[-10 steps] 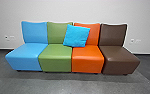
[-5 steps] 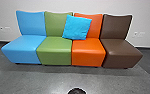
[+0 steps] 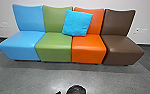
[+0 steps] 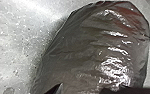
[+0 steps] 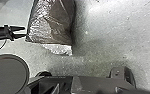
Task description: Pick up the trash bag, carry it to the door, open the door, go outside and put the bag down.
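The trash bag, dark, glossy and wrinkled, fills much of the left wrist view (image 4: 96, 50), a reddish tint showing through one part. The same dark bag (image 5: 53, 22) lies on the grey floor in the right wrist view, with a paler crumpled piece at one end. There my left gripper (image 5: 25, 32) is open, its two tips apart and close beside the bag's edge; whether they touch it I cannot tell. A dark rounded top (image 3: 76, 89), likely the bag, pokes up at the head view's bottom edge, with a small dark tip beside it that I cannot identify.
Ahead, a row of blue (image 3: 22, 42), green (image 3: 54, 47), orange (image 3: 88, 48) and brown (image 3: 122, 47) seats stands against a white wall (image 3: 66, 3). A bright blue cushion (image 3: 77, 23) leans across the green and orange backrests. Grey floor (image 3: 36, 77) lies before the seats.
The head camera's view has tilted down and come somewhat closer to the seats. The dark rounded top has come into sight at the bottom, followed by the small dark tip.
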